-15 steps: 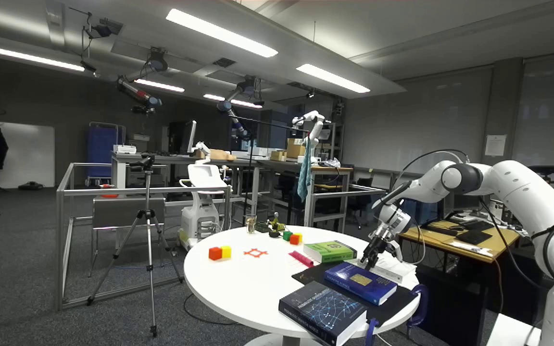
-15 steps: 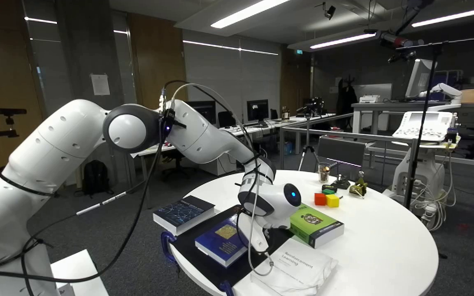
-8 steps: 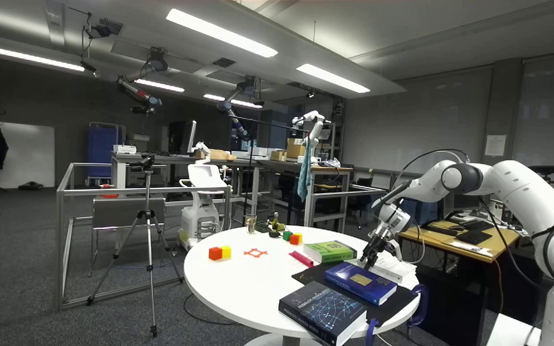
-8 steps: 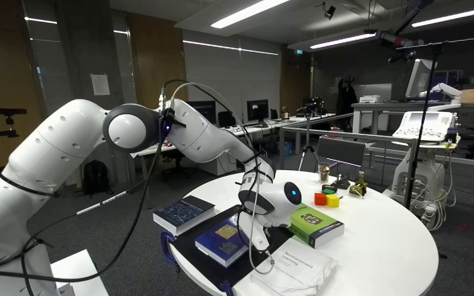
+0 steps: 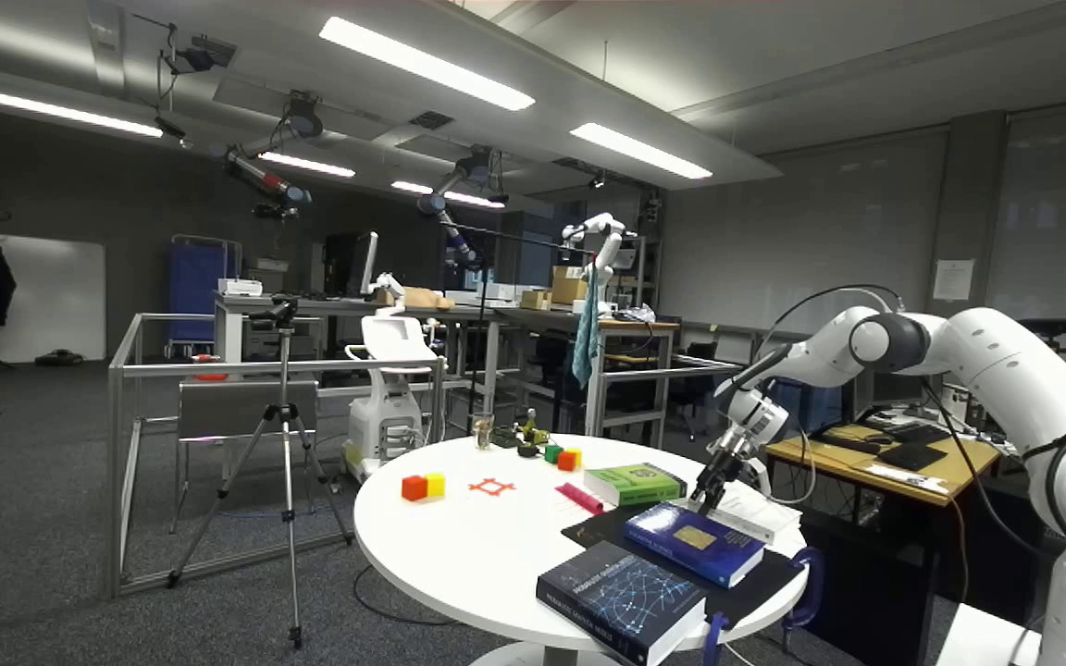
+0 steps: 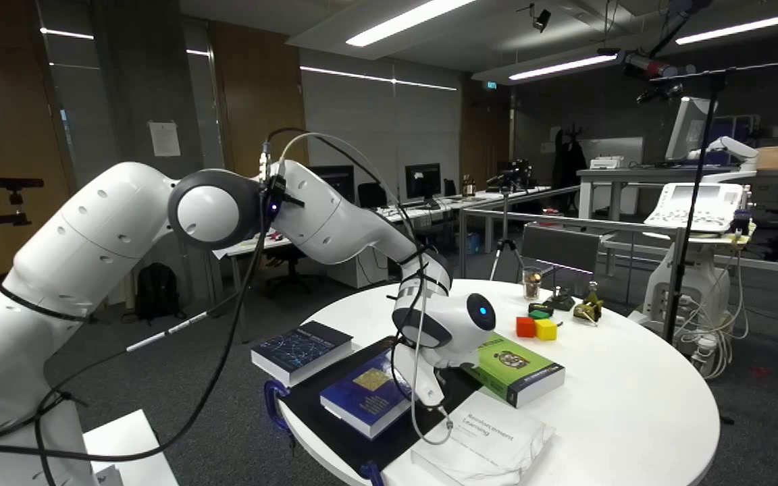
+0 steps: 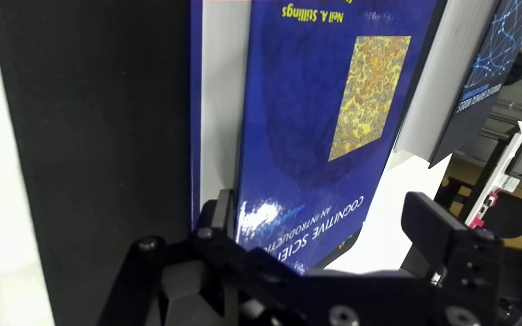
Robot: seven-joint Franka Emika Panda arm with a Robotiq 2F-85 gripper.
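Note:
My gripper (image 7: 320,202) is open and empty, with its two black fingers wide apart. It is low over one end of a thick blue book, "Cognitive Science" (image 7: 306,99), with a gold square on its cover. In the wrist view the left fingertip (image 7: 224,206) overlaps the book's page edge; I cannot tell if it touches. The right fingertip (image 7: 428,217) stands apart beyond the spine side. In an exterior view the gripper (image 5: 705,499) points down at the blue book (image 5: 690,546). The blue book lies flat on a black mat (image 7: 98,113). In an exterior view the arm hides the fingers.
On the round white table (image 5: 459,546) are a dark book (image 5: 625,592), a green book (image 5: 635,483), a white "Reinforcement Learning" book (image 6: 483,442), red, yellow and green cubes, a pink item (image 5: 581,499) and a glass (image 5: 482,431). Blue clamps (image 5: 809,583) grip the edge.
The gripper and wrist have risen slightly and tilted a little, above the far end of the blue book. The books and other table things have not moved.

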